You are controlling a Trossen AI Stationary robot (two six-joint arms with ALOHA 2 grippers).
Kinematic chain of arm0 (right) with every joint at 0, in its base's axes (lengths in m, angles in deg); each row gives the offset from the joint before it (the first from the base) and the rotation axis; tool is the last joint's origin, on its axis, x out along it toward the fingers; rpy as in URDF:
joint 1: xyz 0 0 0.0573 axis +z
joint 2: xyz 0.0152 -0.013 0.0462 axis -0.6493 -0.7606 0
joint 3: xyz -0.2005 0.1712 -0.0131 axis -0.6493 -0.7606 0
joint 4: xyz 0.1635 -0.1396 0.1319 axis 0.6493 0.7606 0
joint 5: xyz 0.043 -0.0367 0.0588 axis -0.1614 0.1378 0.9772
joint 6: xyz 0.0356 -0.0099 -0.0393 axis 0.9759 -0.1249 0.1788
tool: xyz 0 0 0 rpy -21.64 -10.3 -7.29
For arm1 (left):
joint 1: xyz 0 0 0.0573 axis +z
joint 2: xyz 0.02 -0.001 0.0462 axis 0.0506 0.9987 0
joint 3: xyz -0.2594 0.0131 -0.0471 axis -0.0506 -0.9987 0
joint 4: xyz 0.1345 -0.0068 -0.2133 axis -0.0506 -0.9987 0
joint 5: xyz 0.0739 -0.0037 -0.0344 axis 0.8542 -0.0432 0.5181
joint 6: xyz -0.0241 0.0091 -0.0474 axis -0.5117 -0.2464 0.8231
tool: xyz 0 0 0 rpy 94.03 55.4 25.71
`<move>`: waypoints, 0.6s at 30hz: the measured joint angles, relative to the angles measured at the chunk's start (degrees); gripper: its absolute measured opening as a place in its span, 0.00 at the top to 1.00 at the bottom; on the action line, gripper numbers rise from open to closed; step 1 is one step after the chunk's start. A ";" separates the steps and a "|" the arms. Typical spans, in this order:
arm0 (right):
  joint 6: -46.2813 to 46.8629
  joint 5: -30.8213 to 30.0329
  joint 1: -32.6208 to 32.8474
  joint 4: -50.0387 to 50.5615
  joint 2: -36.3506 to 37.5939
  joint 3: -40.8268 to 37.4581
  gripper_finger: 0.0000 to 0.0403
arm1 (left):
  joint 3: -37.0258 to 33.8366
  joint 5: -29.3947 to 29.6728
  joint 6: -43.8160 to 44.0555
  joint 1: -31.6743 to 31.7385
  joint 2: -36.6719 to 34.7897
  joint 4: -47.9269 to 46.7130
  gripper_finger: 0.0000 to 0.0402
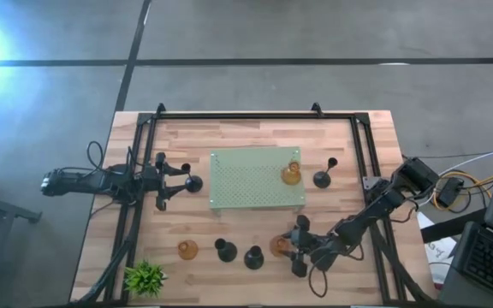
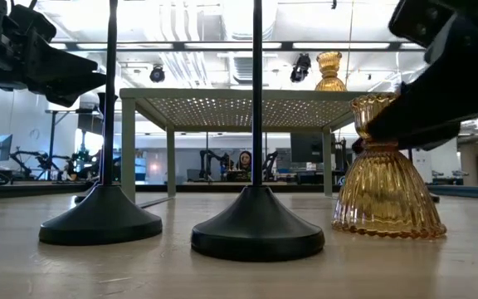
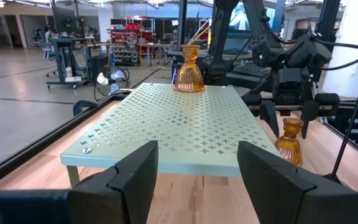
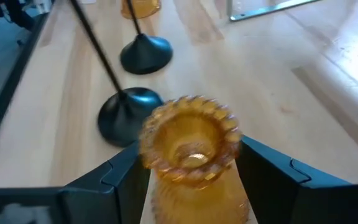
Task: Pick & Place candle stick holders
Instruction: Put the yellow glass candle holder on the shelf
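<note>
An amber candle stick holder [image 4: 188, 146] stands on the table near its front edge, also seen in the low view [image 2: 384, 174]. My right gripper [image 4: 191, 165] is open, one finger on each side of the holder's neck, slanting down from the table's right. Two black holders [image 1: 225, 251] [image 1: 253, 257] and another amber one [image 1: 187, 249] stand on their bases to its left. A third amber holder [image 1: 291, 174] stands on the pale green perforated board [image 1: 246, 184], and a black one [image 1: 322, 178] beside it. My left gripper [image 1: 174, 181] waits open at the table's left, a black holder [image 1: 193, 182] at its fingertips. My right gripper has its open fingers [image 4: 126, 180] around the amber holder's neck [image 2: 372, 124], below the cup. Whether a finger touches the glass I cannot tell. The holder stands upright with its base on the table.
A small green plant [image 1: 144, 278] sits at the front left corner. A black frame [image 1: 255, 117] runs along the far edge and down both sides of the table. Bare wood lies between the board and the front row of holders.
</note>
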 joint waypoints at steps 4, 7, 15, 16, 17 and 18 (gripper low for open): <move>-0.22 0.00 -1.32 0.00 -0.07 0.00 0.45 | 0.00 0.00 0.02 0.02 0.01 0.02 0.44; -0.20 0.00 -2.13 0.00 -0.07 0.01 0.47 | 0.00 0.02 0.00 0.00 0.01 0.00 0.44; -0.15 0.62 -2.73 0.04 0.29 -0.01 0.69 | 0.00 0.00 0.01 0.00 0.00 0.00 0.44; -0.07 1.19 -2.73 0.04 0.48 0.01 0.70 | 0.00 0.02 0.00 0.01 -0.01 0.01 0.44; -0.04 1.99 -2.73 0.07 0.76 -0.01 0.70 | 0.00 0.01 0.01 0.00 0.00 0.00 0.44; -0.02 3.32 -2.73 0.17 1.20 -0.01 0.70 | 0.00 0.00 0.00 0.02 0.01 0.02 0.44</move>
